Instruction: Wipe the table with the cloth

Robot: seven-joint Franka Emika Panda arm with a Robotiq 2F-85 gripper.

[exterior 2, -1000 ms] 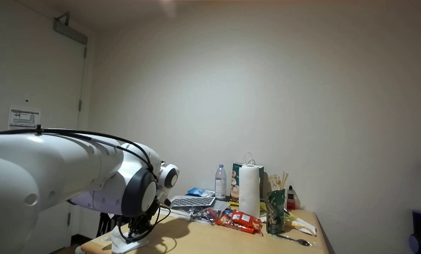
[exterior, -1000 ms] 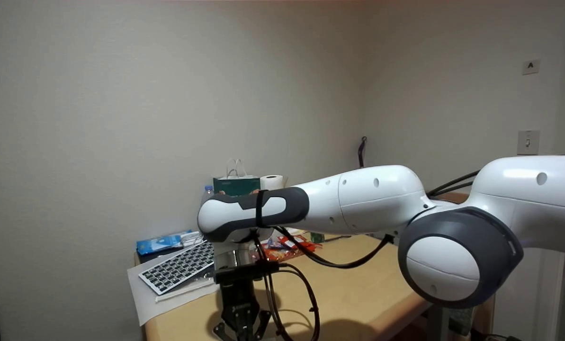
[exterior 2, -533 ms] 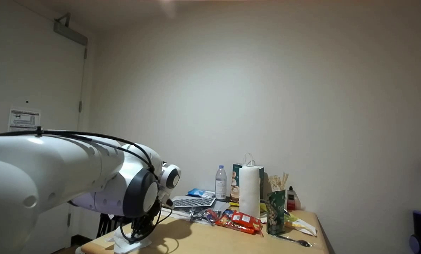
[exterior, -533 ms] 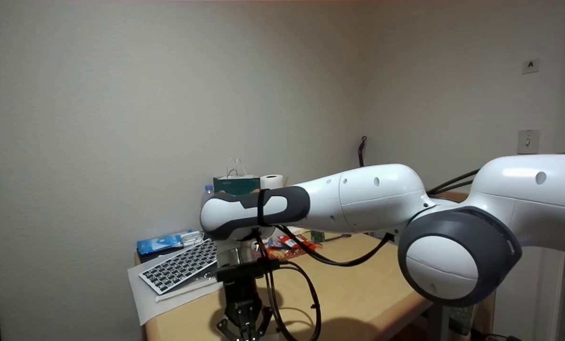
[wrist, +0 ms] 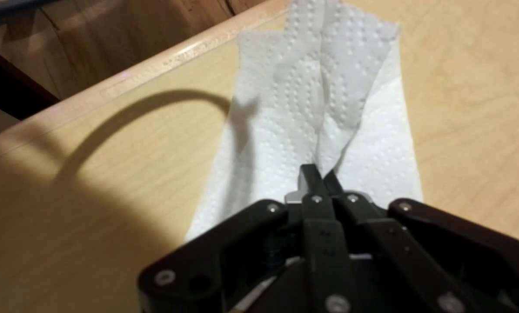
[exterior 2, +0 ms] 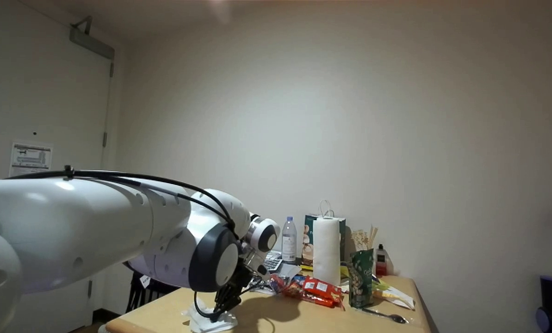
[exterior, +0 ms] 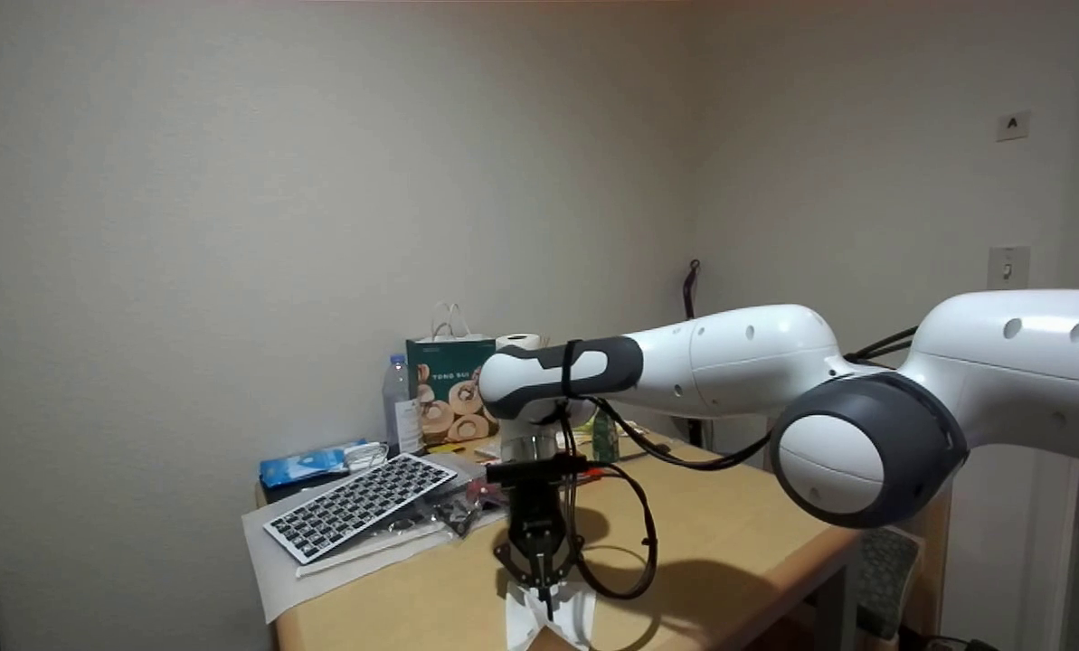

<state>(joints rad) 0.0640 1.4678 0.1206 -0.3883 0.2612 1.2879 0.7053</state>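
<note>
The jaws are pinched together on a fold of the white paper towel [wrist: 300, 108], which lies spread on the table [wrist: 472, 95] near its edge. In an exterior view, a keyboard [exterior: 358, 506] lies near a bottle [exterior: 398, 393] and a green paper bag [exterior: 449, 389].

Home or office, unclear | door closer [exterior 2: 92, 44] | notice [exterior 2: 31, 157] | paper-towel roll [exterior 2: 326, 249]
</note>
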